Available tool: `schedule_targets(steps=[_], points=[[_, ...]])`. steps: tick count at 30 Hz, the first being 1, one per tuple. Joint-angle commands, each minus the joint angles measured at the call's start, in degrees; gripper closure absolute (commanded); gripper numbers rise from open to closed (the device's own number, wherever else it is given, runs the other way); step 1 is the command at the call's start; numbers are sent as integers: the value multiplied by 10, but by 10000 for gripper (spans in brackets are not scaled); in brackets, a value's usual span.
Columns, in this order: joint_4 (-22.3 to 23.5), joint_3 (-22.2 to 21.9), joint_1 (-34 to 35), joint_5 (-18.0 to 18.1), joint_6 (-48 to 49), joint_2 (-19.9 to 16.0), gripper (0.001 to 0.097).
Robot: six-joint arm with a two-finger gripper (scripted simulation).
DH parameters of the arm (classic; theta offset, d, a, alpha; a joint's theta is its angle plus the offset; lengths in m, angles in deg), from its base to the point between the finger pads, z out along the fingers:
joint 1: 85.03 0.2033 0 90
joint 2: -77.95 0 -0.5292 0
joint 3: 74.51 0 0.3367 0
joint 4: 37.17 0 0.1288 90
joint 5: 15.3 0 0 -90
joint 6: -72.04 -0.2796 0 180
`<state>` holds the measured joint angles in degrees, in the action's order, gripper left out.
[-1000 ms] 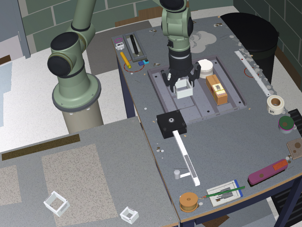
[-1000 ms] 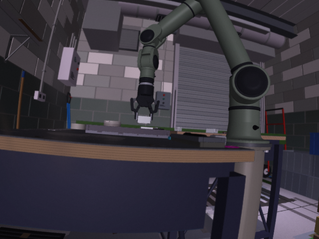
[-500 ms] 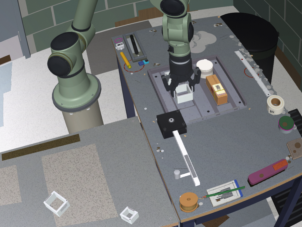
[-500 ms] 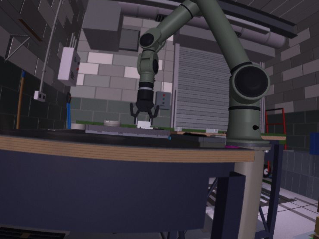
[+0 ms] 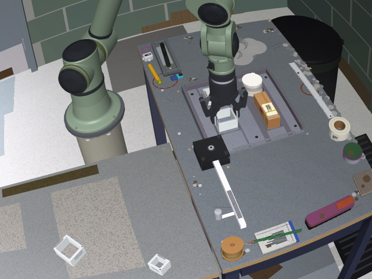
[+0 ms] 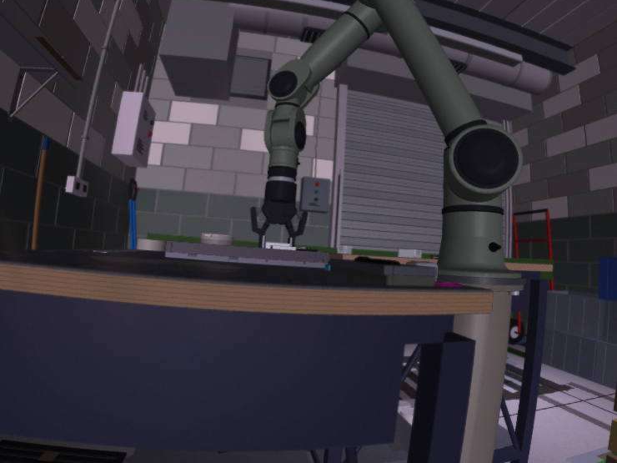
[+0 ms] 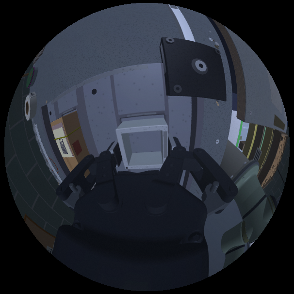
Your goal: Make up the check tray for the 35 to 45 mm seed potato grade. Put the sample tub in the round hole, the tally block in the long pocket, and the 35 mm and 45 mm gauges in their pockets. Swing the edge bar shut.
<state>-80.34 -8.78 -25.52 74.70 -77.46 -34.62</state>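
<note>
A white square gauge frame sits low in a pocket of the grey check tray, near the tray's left side. My gripper is closed on this gauge, one finger on each side of it. The white sample tub stands in the round hole at the tray's far end. The brown tally block lies in the long pocket to the right. The white edge bar sticks out from its black pivot block, away from the tray.
The pivot block stands just in front of the tray's near left corner. Two more white square frames lie on the lower side table. A tape roll, a ruler and a black bin are to the right.
</note>
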Motion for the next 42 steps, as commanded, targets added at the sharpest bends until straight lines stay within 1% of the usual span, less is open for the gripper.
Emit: schedule_targets(steps=[1, 42], points=[[1, 0, 0, 0, 0, 0, 901], [9, -4, 0, 0, 0, -4, 901]])
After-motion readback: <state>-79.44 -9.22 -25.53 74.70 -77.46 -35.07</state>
